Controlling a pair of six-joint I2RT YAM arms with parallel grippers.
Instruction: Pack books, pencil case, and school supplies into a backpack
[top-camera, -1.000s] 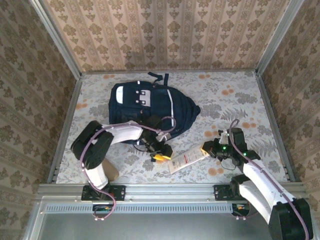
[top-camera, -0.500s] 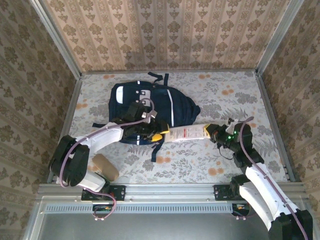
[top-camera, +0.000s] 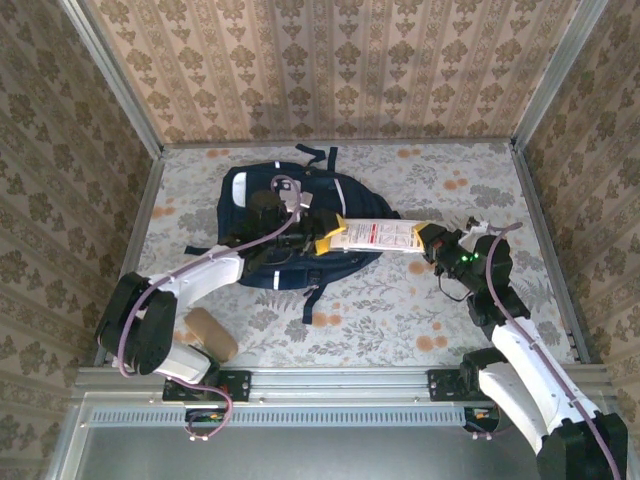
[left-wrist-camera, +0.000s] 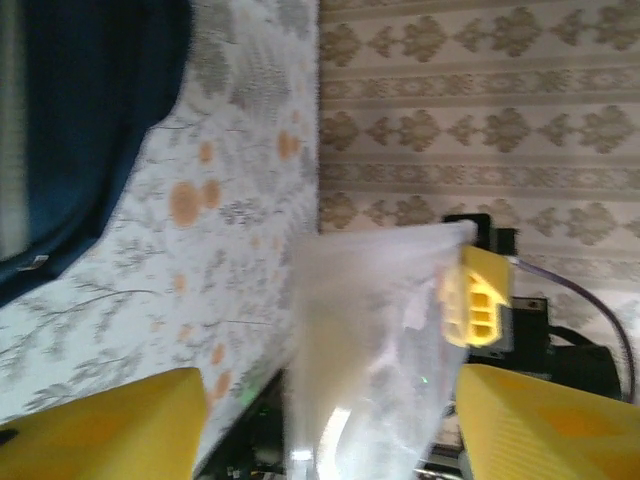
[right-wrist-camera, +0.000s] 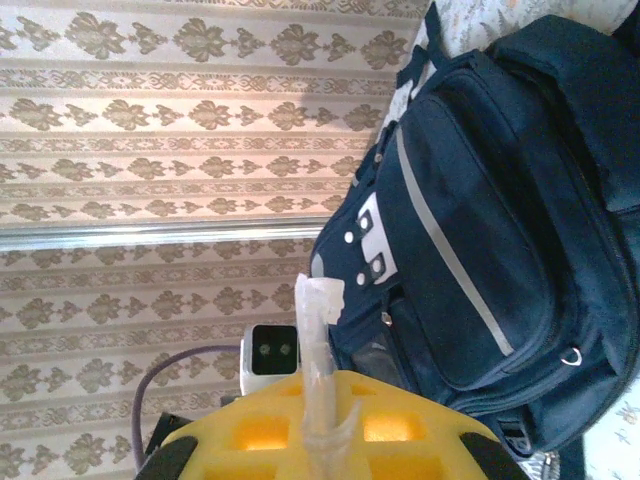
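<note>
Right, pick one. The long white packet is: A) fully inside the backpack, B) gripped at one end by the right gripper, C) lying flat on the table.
B: the right gripper is shut on one end of the long white packet, whose other end reaches the backpack.

Backpack (top-camera: 255, 195) far-left on table (top-camera: 450, 320); long packet (top-camera: 375, 237) over its right side.

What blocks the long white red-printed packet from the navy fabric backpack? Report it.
Nothing visible. The long white red-printed packet, pinched by the right gripper, reaches over the right side of the navy fabric backpack; the open left gripper sits at its leading end.
</note>
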